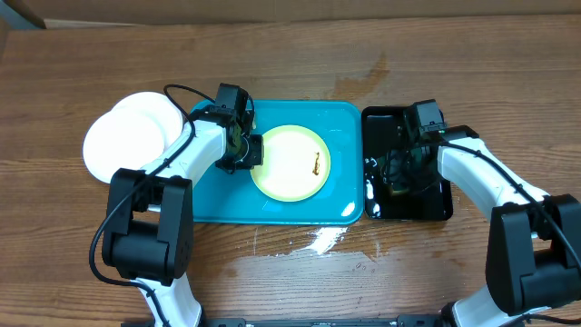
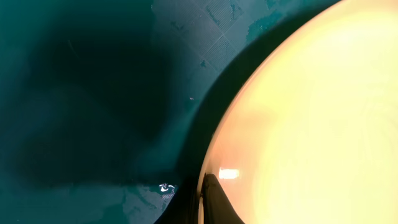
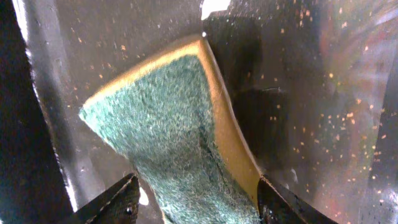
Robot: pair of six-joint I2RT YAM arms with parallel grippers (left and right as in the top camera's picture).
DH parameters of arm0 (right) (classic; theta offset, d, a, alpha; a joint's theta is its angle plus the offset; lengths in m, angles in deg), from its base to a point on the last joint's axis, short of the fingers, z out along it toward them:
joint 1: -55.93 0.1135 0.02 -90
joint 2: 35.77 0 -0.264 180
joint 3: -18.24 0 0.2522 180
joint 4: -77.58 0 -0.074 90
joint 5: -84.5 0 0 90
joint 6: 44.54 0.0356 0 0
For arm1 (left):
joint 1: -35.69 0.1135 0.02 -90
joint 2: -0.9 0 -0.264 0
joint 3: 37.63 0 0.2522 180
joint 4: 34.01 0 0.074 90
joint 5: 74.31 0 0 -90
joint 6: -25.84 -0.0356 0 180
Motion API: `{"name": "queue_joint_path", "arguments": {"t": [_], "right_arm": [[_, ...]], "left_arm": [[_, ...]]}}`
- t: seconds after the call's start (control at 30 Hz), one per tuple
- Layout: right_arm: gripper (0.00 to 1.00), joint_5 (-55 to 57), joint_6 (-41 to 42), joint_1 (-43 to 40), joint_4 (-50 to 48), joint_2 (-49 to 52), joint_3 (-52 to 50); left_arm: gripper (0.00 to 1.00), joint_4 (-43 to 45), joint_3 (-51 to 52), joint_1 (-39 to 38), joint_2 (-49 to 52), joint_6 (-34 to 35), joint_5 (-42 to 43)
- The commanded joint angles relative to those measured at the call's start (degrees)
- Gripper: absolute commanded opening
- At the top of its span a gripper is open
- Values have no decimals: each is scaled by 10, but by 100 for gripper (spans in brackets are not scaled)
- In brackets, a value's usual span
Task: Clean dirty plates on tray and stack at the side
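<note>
The yellow-green plate (image 1: 281, 171) is seen lying flat near the middle of the blue tray (image 1: 272, 211), with a dark smear (image 1: 314, 164) on the half turned toward the right arm. The left gripper (image 1: 245, 150) is set at the plate's left edge. In the left wrist view one dark finger (image 2: 214, 202) is seen lying on the rim with the jaws closed down, so the rim is judged to be pinched and the plate held steady. From that gripper the plate extends to the right, toward the tray's middle. Two white plates (image 1: 127, 141) are stacked on the table on the opposite side, just off the tray's left end. The right gripper (image 1: 399, 168) is placed over the black tray (image 1: 427, 204), which adjoins the blue tray's right side. In its own view a sponge (image 3: 168, 137) is seen lying green side up, its long axis running away from the fingers (image 3: 115, 202) that stand one on each side of its near end. Whether the sponge is squeezed or merely straddled cannot be told. The smear is judged to be the target of the coming move. It lies to the left of the right gripper, across the shared rims, and nearer to the left arm than to the right. Being round, the plate offers no long axis to align with, so only the direction of reach is thought to matter.
</note>
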Motion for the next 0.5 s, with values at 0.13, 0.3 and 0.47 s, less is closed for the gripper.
{"name": "queue_joint_path", "arguments": {"t": [0.13, 0.3, 0.47], "right_arm": [[61, -89, 45, 3, 56, -3, -5], [64, -50, 46, 3, 39, -3, -5], [64, 8, 54, 3, 10, -3, -5]], "left_arm": [[6, 1, 17, -1, 9, 4, -10], [6, 2, 17, -1, 9, 4, -10], [6, 3, 17, -2, 9, 4, -10]]}}
